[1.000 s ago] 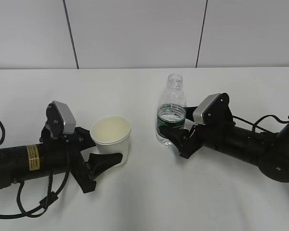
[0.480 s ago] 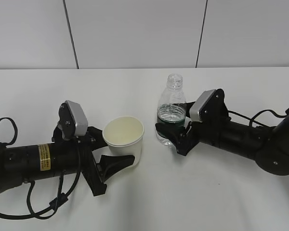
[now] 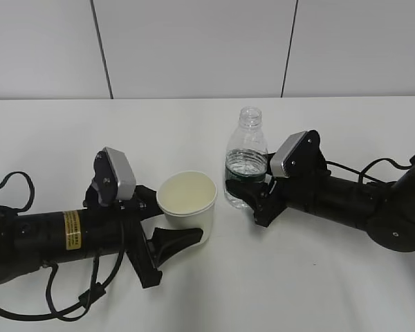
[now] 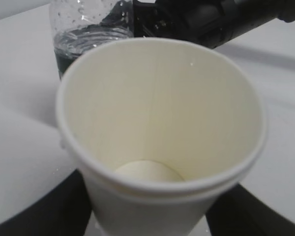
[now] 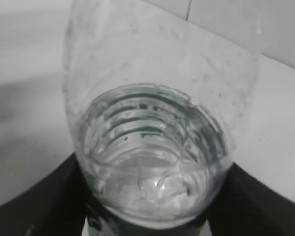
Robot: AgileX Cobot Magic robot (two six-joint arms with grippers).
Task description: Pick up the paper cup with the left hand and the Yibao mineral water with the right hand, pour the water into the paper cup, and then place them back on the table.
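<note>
Exterior view: my left hand (image 3: pixel 167 234) has its fingers clamped on the paper cup (image 3: pixel 187 207), upright for filling; my right hand (image 3: pixel 251 196) fingers clamp the Yibao mineral water (image 3: pixel 245 158) at its label, both on the worktop (image 3: pixel 263 277). The left wrist view also shows the cup dry inside.

No legible text anywhere.

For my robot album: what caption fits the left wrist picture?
Empty paper cup held in the left pincer, water bottle just behind.
</note>
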